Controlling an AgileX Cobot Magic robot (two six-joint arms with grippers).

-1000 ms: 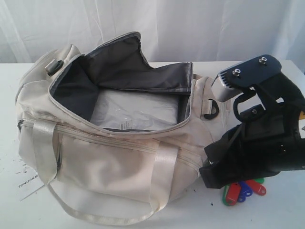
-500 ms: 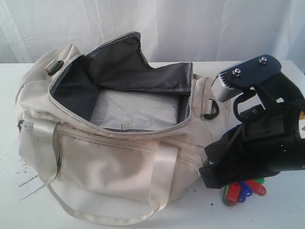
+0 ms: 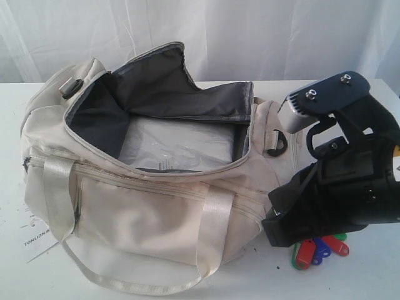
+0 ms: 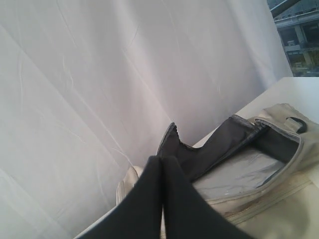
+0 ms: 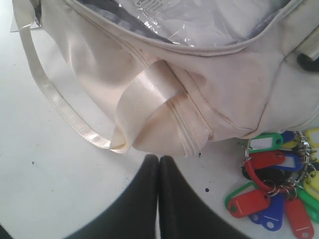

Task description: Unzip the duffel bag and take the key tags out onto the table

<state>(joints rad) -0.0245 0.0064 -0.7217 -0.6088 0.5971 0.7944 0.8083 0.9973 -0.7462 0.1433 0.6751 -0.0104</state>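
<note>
The cream duffel bag (image 3: 144, 187) lies on the white table (image 3: 350, 281) with its main zip open and its dark lining showing. The key tags (image 3: 319, 250), a bunch in red, blue and green, rest on the table just right of the bag, half under my right arm (image 3: 337, 194). In the right wrist view the right gripper (image 5: 158, 160) is shut and empty, hovering over bare table between a bag handle (image 5: 144, 99) and the key tags (image 5: 274, 191). The left gripper (image 4: 162, 160) is nearly shut, raised above the open duffel bag (image 4: 279, 199).
A clear plastic packet (image 3: 178, 147) lies inside the bag. A white paper label (image 3: 34, 240) sticks out at the bag's left end. A loose handle loop (image 3: 125, 281) trails on the table in front. White curtains (image 3: 262, 37) hang behind.
</note>
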